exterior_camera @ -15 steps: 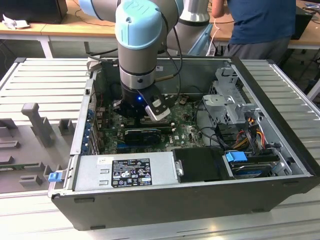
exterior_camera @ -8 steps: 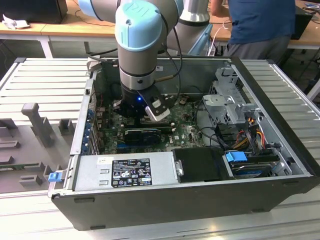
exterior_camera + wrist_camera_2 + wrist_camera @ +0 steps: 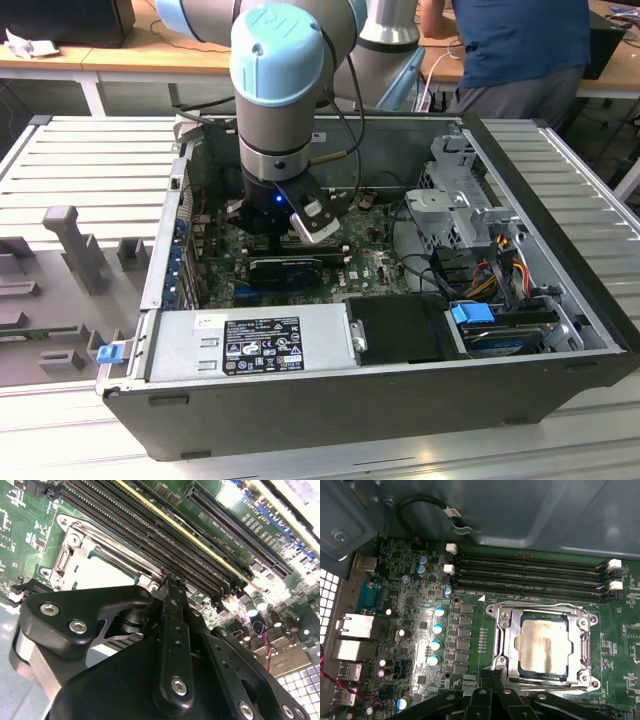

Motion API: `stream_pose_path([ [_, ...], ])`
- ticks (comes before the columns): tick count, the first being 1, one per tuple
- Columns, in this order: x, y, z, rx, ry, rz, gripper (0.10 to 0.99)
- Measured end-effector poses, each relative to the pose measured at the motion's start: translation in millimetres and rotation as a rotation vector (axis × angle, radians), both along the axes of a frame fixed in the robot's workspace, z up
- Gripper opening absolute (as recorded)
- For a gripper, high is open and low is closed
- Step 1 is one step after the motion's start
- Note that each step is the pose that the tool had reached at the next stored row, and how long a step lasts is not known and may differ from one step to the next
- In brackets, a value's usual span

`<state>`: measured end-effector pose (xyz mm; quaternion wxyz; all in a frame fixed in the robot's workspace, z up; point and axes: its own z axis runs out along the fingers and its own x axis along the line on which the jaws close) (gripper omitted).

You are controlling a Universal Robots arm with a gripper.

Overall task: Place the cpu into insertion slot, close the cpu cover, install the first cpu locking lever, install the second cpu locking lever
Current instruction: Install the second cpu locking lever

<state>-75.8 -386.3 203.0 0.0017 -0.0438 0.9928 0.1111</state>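
The gripper [image 3: 492, 672] hangs low inside the open computer case [image 3: 560, 300], its black fingers [image 3: 172, 600] drawn together with nothing between them, their tips right at the edge of the insertion slot [image 3: 542, 645] on the green circuit board [image 3: 420, 630]. The cpu [image 3: 542, 645] already lies flat in that slot, just beyond the fingertips, its pale top showing through the central window of the cpu cover [image 3: 506, 640], which lies closed over it as a silvery frame. In the second wrist view the same socket [image 3: 95, 565] sits just past the closed jaws, and the long black memory slots [image 3: 165, 535] run alongside it on the far side from the gripper. In the exterior view the arm [image 3: 285, 90] reaches down into the middle of the case, and a person [image 3: 520, 50] stands behind the table.
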Motion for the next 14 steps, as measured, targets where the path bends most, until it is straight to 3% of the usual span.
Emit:
stream_pose_path([
  [10, 0.0, 0.7, -4.0, 0.034, -0.0002, 0.001, 0.106],
  [14, -0.5, 0.6, -4.3, 0.035, 0.0001, 0.001, 0.106],
])
